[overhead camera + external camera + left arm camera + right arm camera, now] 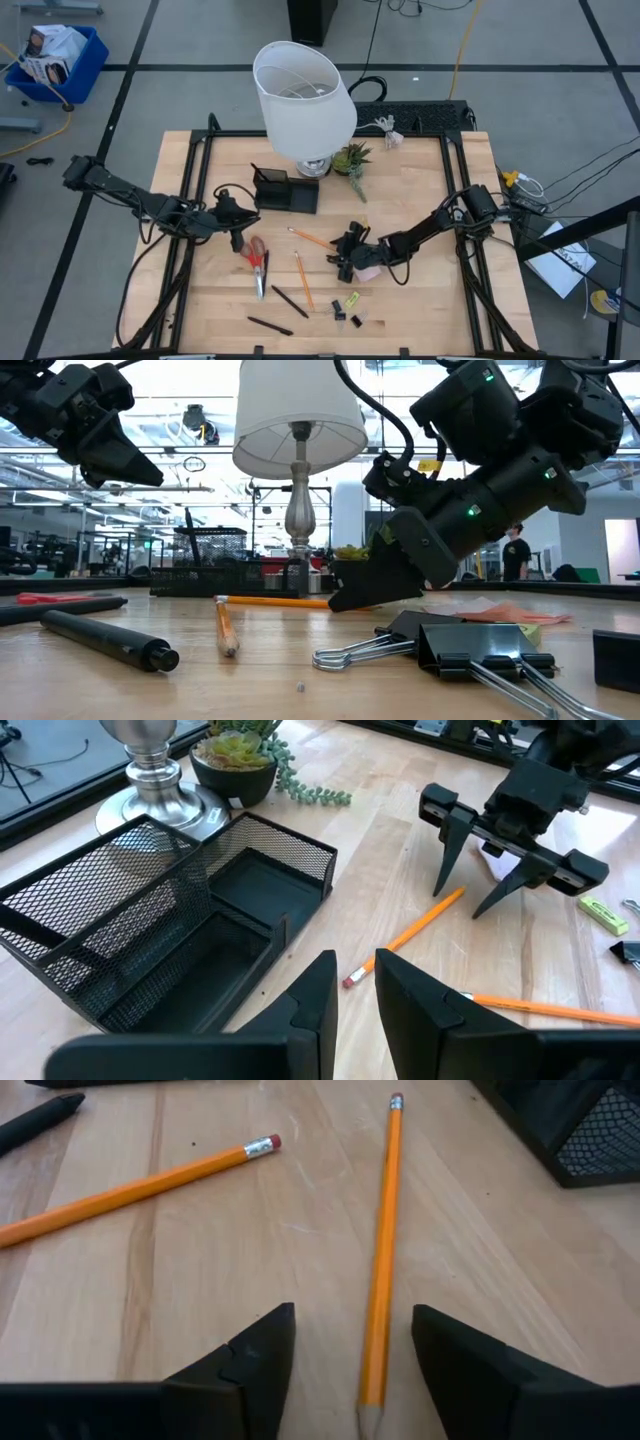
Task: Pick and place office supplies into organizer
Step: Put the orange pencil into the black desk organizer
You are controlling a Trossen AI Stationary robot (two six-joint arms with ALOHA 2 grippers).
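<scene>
Tabletop [420, 180]: pale wood with visible grain. Organizer [284, 189]: black wire mesh. Lamp shade [303, 97]: white; lamp base [150, 795]: polished silver. Pencils [382, 1250]: orange, with silver ferrules and pink erasers. Scissors [256, 256]: red handles. Pens [290, 301]: black. Sticky-note pad [370, 270]: pink. Small piece [604, 914]: yellow-green. Clips [480, 650]: black with silver wire handles. Potted plant [240, 745]: green leaves, black pot. Both arms: dark.

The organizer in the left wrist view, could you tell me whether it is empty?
Not empty: a black pen leans in the organizer's tall compartment; the other mesh compartments show only bare black floors; nearer corners are cut off.
</scene>
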